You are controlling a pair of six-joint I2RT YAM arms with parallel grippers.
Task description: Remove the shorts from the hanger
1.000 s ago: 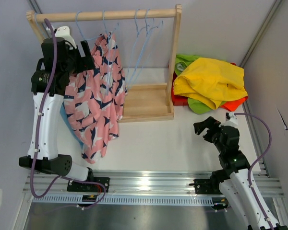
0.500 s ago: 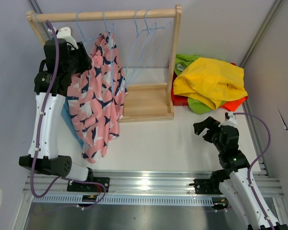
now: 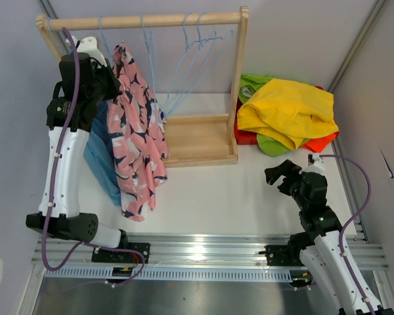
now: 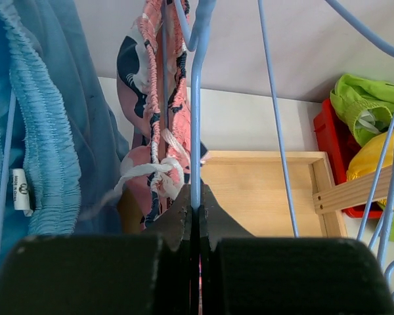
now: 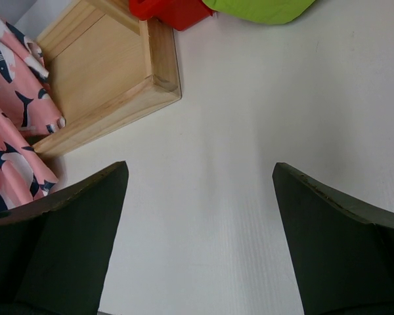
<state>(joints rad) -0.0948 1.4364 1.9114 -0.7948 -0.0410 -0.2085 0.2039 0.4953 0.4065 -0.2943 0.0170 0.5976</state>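
Pink shorts with a navy print (image 3: 136,134) hang from a blue wire hanger on the wooden rack's rail (image 3: 177,20), with light blue shorts (image 3: 100,161) behind them to the left. My left gripper (image 3: 113,84) is shut on the thin blue hanger wire (image 4: 196,118), right beside the pink shorts' waistband (image 4: 159,125) and its white drawstring. The light blue shorts (image 4: 46,131) fill the left of the left wrist view. Yellow shorts (image 3: 285,108) lie heaped over lime green (image 3: 273,146) and orange (image 3: 323,141) pairs at the right. My right gripper (image 3: 280,176) hovers open over bare table (image 5: 203,170).
Several bare blue hangers (image 3: 196,39) hang on the right half of the rail. The rack's wooden base tray (image 3: 200,139) sits mid-table, its upright post (image 3: 241,59) beside the heap of shorts. Grey walls close in on both sides.
My left gripper has closed onto the hanger wire. The pink shorts have shifted left at the top and turned more edge-on, uncovering more of the light blue pair. The right arm has stayed still.
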